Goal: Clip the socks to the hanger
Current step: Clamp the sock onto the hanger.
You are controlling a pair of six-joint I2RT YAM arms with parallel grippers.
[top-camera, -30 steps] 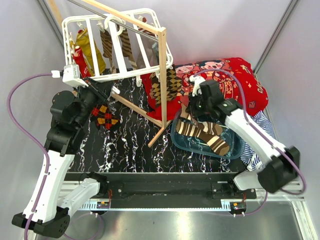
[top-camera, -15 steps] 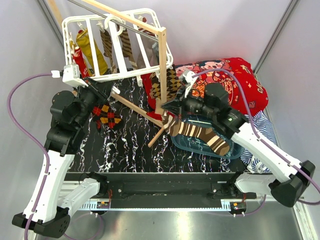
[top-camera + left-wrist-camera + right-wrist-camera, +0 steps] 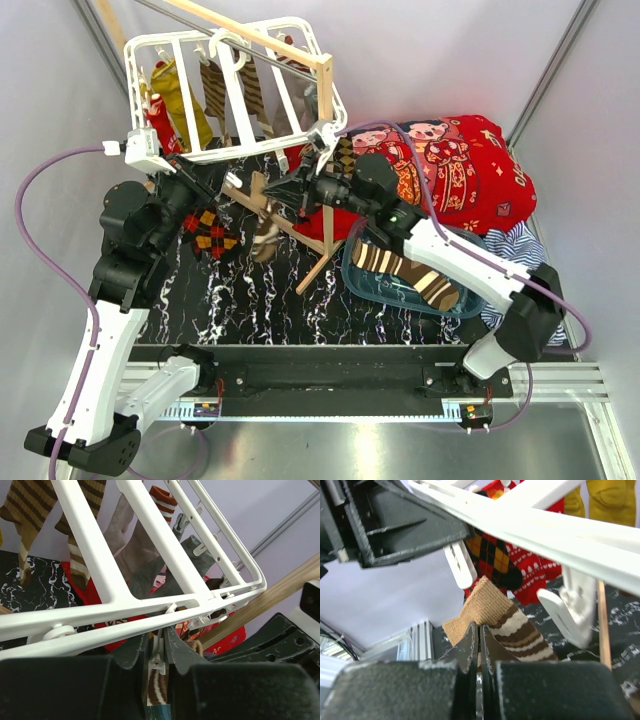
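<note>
Tabletop (image 3: pixel 250 300) of black stone veined in white, closed in by pale lilac walls (image 3: pixel 450 50), with metal poles running up the corners. Your white hanger (image 3: pixel 232 152) sits tilted at the rear left, and a bare wooden rack (image 3: pixel 325 130) crosses in front of it. A mustard sock (image 3: pixel 185 100) and brown striped ones are clipped among its bars. A red cartoon blanket (image 3: pixel 470 170) lies heaped at the rear right, and in front of it a blue basin (image 3: pixel 385 293) holds a lone sock.

Your left gripper (image 3: pixel 156 645) sits under the near edge of the hanger (image 3: pixel 100 555), its jaws pinched together on a small white clip (image 3: pixel 158 656) that dangles from the frame. An argyle sock (image 3: pixel 210 235) shows just beside that arm.

Your right gripper (image 3: pixel 479 635) has reached across to the same edge, jaws pressed tight on the cuff of a brown-and-cream striped sock (image 3: pixel 505 625). In the overhead view this striped sock (image 3: pixel 265 232) hangs from the fingers above the table, between the two arms. From the right wrist, its cuff is just below a white clip (image 3: pixel 461 565) on the hanger (image 3: pixel 560 525), apart from it
</note>
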